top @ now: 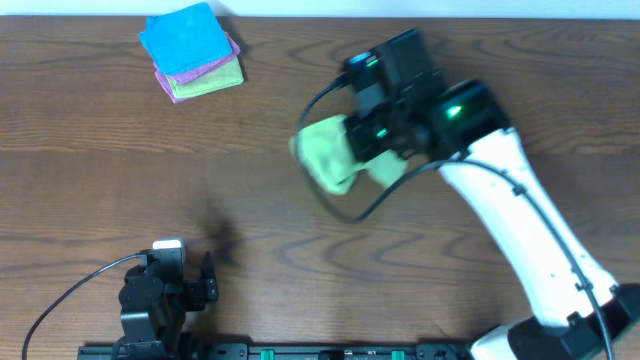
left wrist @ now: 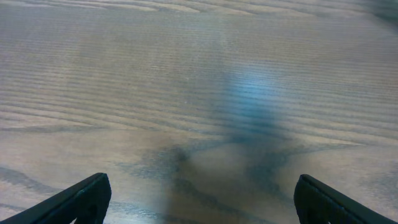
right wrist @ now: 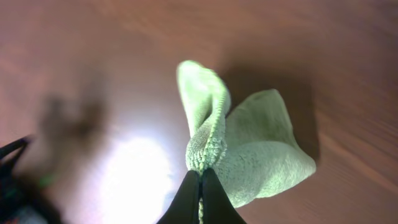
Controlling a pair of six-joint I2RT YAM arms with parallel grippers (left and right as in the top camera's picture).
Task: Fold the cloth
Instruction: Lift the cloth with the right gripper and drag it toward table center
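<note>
Cloth (top: 325,152) hangs bunched above the centre-right of our wooden table (top: 250,180), the largest thing in view, and no fold shows in it yet. Our right arm (top: 530,230) reaches over it. We judge this the pick-up step, and the next move calls for spreading it flat on the wood. A stack of folded cloths (top: 193,52) sits well apart at the far left corner, so nothing blocks us. Our right gripper (right wrist: 200,177) is pinched tight on a cloth edge. Our left gripper (left wrist: 200,190) gapes wide, holding nothing, near the front left.
</note>
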